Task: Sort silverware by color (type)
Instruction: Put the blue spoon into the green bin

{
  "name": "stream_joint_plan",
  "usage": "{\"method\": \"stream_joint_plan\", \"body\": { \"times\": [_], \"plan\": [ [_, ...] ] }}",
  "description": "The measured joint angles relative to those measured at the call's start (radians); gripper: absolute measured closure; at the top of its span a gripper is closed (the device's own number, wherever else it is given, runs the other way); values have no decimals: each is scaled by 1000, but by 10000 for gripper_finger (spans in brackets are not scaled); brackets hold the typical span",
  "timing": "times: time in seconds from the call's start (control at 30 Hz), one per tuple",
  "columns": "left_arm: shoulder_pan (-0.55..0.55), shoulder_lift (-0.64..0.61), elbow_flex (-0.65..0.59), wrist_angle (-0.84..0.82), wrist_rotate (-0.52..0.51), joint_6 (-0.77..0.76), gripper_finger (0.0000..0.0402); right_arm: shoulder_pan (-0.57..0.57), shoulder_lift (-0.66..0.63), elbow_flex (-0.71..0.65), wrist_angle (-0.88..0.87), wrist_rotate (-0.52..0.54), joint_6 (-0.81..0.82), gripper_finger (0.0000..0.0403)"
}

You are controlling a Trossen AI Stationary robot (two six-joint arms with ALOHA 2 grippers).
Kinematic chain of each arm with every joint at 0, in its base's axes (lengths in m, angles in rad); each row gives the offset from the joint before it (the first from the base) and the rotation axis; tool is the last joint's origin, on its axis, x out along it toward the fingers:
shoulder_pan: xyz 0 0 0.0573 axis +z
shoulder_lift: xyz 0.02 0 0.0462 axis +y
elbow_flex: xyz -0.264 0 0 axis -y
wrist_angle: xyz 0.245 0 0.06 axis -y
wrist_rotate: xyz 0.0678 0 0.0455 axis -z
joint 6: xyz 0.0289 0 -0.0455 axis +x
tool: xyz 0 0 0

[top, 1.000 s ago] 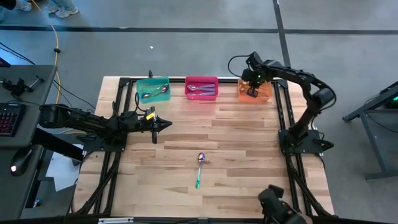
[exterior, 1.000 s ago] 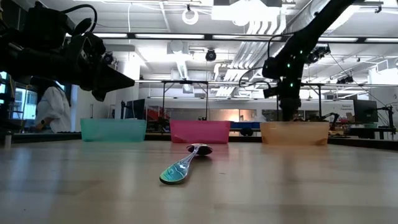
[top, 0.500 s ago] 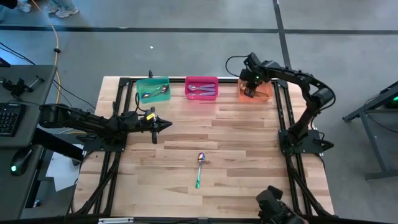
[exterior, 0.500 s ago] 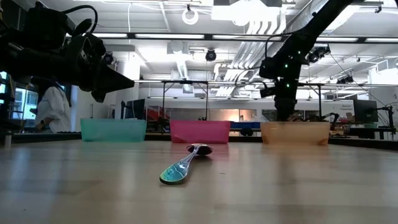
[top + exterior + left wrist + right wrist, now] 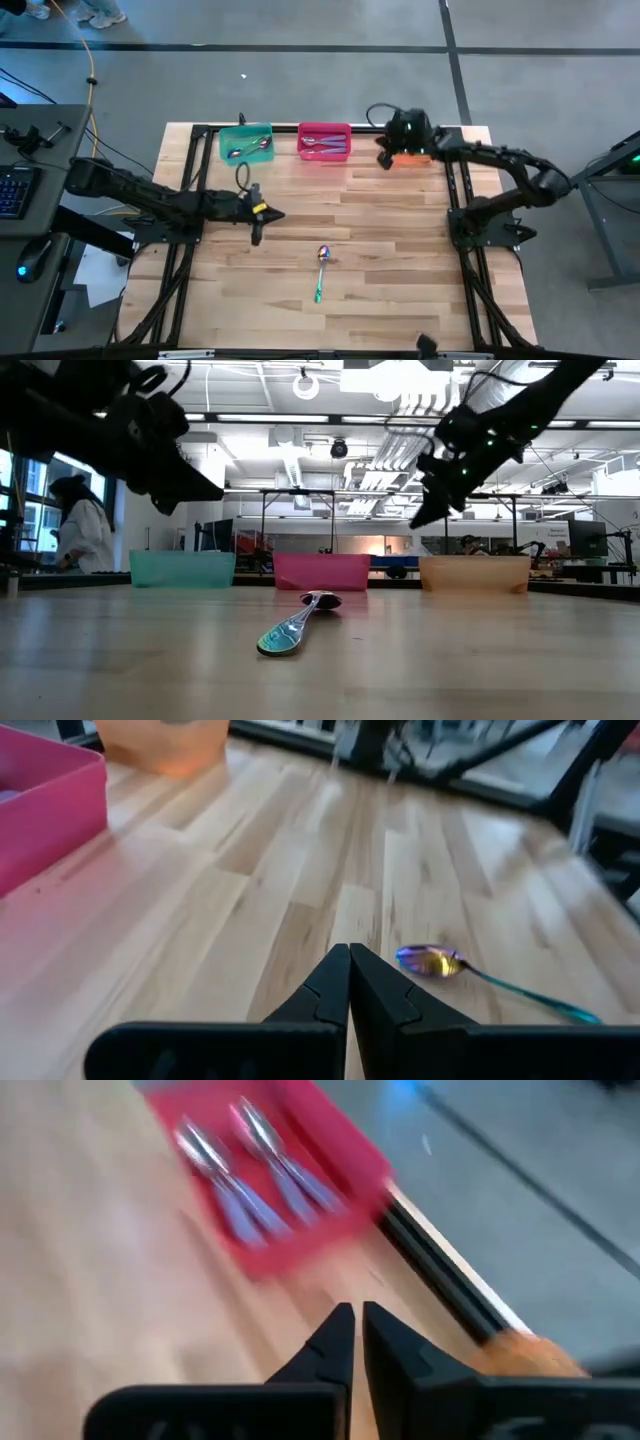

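One spoon (image 5: 321, 272) with a shiny bowl and a green-iridescent handle lies flat on the wood near the table's middle; it also shows in the low view as spoon (image 5: 296, 627) and in the left wrist view as spoon (image 5: 441, 962). My left gripper (image 5: 266, 214) is shut and hovers left of the spoon, pointing at it. My right gripper (image 5: 382, 160) is shut and empty, slanting down just left of the orange bin (image 5: 412, 158). Spoons lie in the teal bin (image 5: 246, 133) and in the pink bin (image 5: 324, 131).
The three bins stand in a row along the far edge, and the right arm covers much of the orange one. Black frame rails run along the table's left and right sides. Bare wood stretches around the lone spoon. A person (image 5: 82, 535) stands in the room behind.
My right gripper has swung off the orange bin toward the table's left and near side and tipped into a slant. My left gripper has moved a little toward the near edge and closer to the lone spoon. The spoon has not moved.
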Motion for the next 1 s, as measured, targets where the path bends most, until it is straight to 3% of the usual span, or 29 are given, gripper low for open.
{"method": "stream_joint_plan", "body": {
  "times": [0.2,0.33,0.57,0.83,1.0],
  "plan": [
    [-99,51,162,-225,-102,-57,401,215,-79,-265,483,-17,222,401],
    [-158,140,271,-297,-167,-133,401,378,-80,-400,702,143,326,401],
    [-226,380,490,-389,-215,-291,399,626,-80,-489,787,451,416,403],
    [-269,635,793,-680,-227,-461,335,769,-80,-489,796,575,429,402],
    [-303,758,956,-851,-202,-586,282,819,-80,-489,795,582,430,402]
  ]
}}
